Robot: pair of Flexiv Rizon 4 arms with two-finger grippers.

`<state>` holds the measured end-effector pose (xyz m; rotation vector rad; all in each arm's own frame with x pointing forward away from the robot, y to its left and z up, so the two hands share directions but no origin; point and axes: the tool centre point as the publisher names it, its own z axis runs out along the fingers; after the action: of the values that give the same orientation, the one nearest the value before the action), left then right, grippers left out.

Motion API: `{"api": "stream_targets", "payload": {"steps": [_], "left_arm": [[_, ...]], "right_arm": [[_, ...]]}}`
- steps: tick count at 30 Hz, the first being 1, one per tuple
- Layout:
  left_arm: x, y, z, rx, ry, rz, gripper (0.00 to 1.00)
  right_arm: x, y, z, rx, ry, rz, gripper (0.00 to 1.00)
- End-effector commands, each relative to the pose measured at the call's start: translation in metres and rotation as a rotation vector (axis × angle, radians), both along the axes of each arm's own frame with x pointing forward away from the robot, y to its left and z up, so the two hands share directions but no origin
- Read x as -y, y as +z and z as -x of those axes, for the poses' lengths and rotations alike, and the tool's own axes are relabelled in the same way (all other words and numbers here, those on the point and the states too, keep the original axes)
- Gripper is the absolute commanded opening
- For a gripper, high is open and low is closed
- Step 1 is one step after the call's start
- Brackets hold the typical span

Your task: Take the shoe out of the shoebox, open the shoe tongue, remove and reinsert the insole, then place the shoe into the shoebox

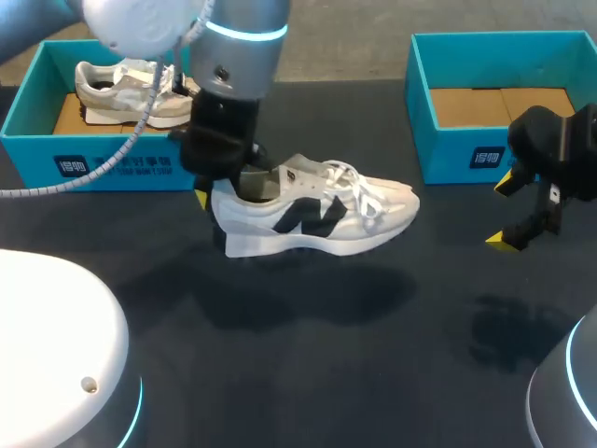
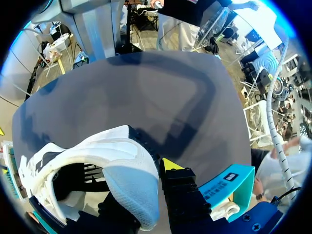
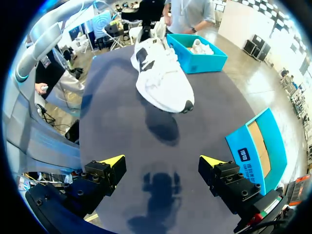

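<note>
White sneaker (image 1: 317,219) hangs in the air above mid-table, heel clamped by the left gripper (image 1: 224,191). Right gripper (image 1: 505,212) hangs, fingers apart, just near of the right shoebox (image 1: 466,154). Far-left shoebox (image 1: 103,163) holds another shoe (image 1: 121,89).

One finger of the left hand (image 1: 222,191) is hidden inside the shoe (image 1: 317,219); the left arm (image 1: 238,56) covers part of the boxed shoe (image 1: 117,93).

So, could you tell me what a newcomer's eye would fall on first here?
The white sneaker with a black logo, gripped at its heel by the left fingers over the dark table's middle. Behind, the left teal cardboard shoebox holds a second sneaker; the right shoebox is empty, the open right fingers beside it.
</note>
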<state>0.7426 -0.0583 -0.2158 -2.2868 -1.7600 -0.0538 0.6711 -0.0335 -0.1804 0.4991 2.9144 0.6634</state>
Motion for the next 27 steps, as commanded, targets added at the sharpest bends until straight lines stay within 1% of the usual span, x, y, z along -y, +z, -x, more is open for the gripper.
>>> {"api": "stream_targets", "payload": {"steps": [1, 5, 9, 16, 20, 22, 27], "left_arm": [[-0.005, -0.011, 0.006, 0.038, -0.001, 0.021, 0.00], [-0.008, -0.025, 0.009, 0.067, -0.038, 0.028, 0.00], [-0.013, -0.037, 0.009, 0.081, -0.026, 0.036, 0.00], [-0.021, -0.061, 0.012, 0.163, -0.003, 0.036, 0.00], [-0.025, -0.081, 0.011, 0.158, -0.008, 0.045, 0.00], [-0.026, -0.092, 0.010, 0.162, -0.008, 0.030, 0.00], [-0.029, -0.112, 0.008, 0.171, -0.018, 0.040, 0.00]], "right_arm": [[-0.001, -0.001, -0.002, -0.003, 0.000, 0.003, 1.00], [-0.001, -0.001, -0.002, -0.003, 0.000, 0.003, 1.00], [-0.001, -0.001, -0.002, -0.003, 0.000, 0.003, 1.00], [-0.001, -0.001, -0.002, -0.003, 0.000, 0.003, 1.00], [-0.001, -0.001, -0.002, -0.003, 0.000, 0.003, 1.00], [-0.001, -0.001, -0.002, -0.003, 0.000, 0.003, 1.00], [-0.001, -0.001, -0.002, -0.003, 0.000, 0.003, 1.00]]}}
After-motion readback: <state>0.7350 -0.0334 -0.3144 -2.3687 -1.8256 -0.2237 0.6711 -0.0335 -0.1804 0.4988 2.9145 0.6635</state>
